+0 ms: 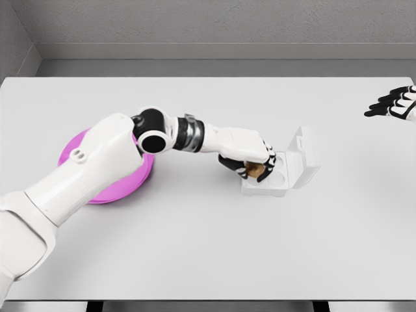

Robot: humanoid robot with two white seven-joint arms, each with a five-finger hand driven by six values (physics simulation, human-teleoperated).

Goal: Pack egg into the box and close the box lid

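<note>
A small white box [281, 182] sits on the table right of centre, its hinged lid [304, 156] standing open on the right side. My left hand [250, 162] reaches over the box's left part, fingers curled around a brown egg [253, 171] held just above or in the box's left cup. The box's right cup shows as a round hollow. My right hand [395, 104] hovers at the far right edge, fingers spread, holding nothing.
A purple plate [110, 188] lies at the left, mostly hidden under my left arm. The white table [208, 247] stretches around, with a grey wall behind its far edge.
</note>
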